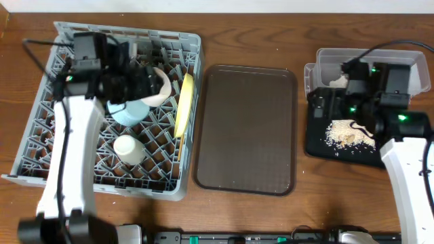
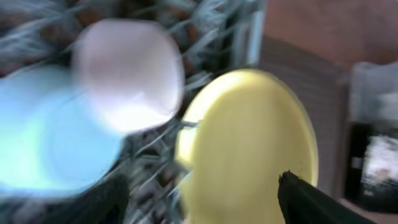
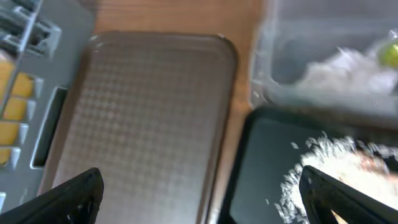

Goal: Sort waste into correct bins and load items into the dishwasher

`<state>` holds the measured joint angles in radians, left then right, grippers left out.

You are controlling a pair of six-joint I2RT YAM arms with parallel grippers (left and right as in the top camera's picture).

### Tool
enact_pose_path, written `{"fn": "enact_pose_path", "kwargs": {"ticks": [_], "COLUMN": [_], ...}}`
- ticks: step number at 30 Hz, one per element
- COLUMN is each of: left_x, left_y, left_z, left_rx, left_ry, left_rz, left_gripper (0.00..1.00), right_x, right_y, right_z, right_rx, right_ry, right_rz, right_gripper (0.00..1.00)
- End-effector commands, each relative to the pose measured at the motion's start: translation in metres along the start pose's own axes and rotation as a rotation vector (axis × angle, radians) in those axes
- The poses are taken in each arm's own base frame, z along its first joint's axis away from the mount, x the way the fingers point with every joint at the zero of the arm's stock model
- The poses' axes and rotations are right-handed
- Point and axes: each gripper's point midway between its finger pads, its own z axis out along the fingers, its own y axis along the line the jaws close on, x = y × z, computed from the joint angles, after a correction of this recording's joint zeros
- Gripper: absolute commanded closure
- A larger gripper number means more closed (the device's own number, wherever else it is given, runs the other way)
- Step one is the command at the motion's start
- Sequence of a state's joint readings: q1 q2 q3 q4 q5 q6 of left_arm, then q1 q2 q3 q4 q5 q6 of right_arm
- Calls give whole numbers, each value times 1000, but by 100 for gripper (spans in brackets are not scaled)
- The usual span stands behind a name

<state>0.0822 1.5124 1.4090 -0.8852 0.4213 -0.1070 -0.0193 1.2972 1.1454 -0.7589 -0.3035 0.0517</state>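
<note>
The left claw [image 2: 202,202] is held wide over the dish rack [image 1: 163,163] at the left edge of the tabletop [image 1: 271,34]; the right claw [image 3: 205,199] is held wide over the black tray [image 1: 317,135].

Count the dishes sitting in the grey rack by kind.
Plates: 1, the yellow plate
Bowls: 2, the light blue bowl and the white bowl
Cups: 1, the cream cup
Total: 4
</note>
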Motion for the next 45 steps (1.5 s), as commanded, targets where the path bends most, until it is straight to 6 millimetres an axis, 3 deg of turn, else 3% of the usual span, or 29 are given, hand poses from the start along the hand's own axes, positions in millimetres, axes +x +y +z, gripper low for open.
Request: {"fn": "enact_pose_path", "kwargs": {"ticks": [1,6,10,15,18,21,24,28,33,45], "left_x": [9,60,82,99,116,127,138,143,146,146], "left_y": [30,40,49,41,31,22,19,13,11,11], "left_z": [-29,-38,-43,-59,-74,-86,-99,-119,-129,-128], "left_rx": [-224,-282,-334,-309,-268,-223,-202,-180,-172,-172], "left_ry": [-22,168,214,73,-62,-193,-287,-395,-437,-434], "left_rz": [-43,-78,-78,12,132,181,204,225,233,232], "left_gripper": [23,22,22,22,22,22,12,12,11,10], "right_x": [-1,21,40,60,63,62,67,77,86,105], "right_y": [14,14,11,6,7,9,1,-6,-3,-6], "right_z": [4,9,7,4,-4,-22,-45,-70,-90,-89], "right_rx": [26,100,121,146,136,123,173,216,208,221], "right_ry": [5,93,167,209,128,-5,-121,-209,-249,-181], "right_rz": [-98,-68,3,32,18,2,24,20,16,23], "right_gripper": [2,2,10,7,1,1,1,1,1,1]}}
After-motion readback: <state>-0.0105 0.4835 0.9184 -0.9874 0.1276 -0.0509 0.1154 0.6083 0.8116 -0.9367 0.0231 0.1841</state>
